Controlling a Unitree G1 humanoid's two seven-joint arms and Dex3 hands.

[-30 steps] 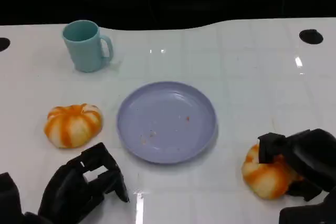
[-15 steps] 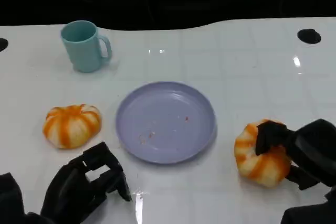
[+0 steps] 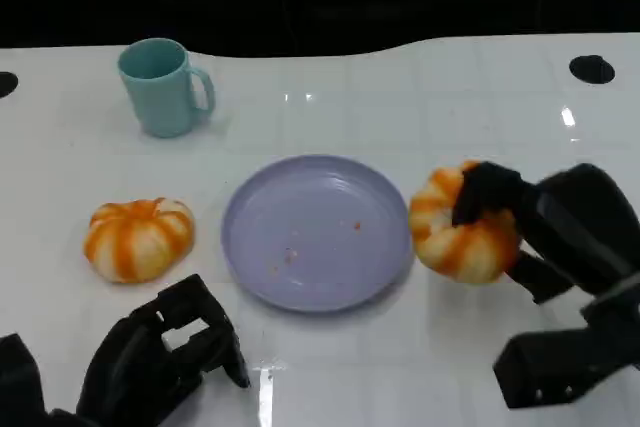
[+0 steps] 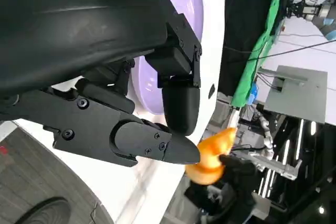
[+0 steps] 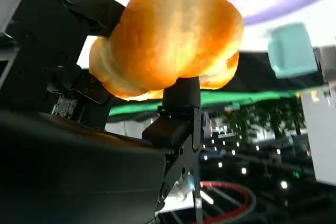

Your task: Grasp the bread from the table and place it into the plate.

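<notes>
Bread [image 3: 462, 235] sits pinched in your right hand [image 3: 560, 232] fingers [image 3: 478, 190], lifted beside the plate [image 3: 317, 231] rim for placing, while your left hand [image 3: 160, 352] rests curled, holding nothing.

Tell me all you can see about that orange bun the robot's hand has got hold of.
The held bread is a round, pumpkin-shaped bun with a glossy golden-orange crust and paler stripes between its lobes. The right hand grips it, black fingers wrapped over its top. It looks lifted off the table, just beside the right rim of the purple plate, not yet over it. In the right wrist view it looks whole and slightly squeezed.
</notes>
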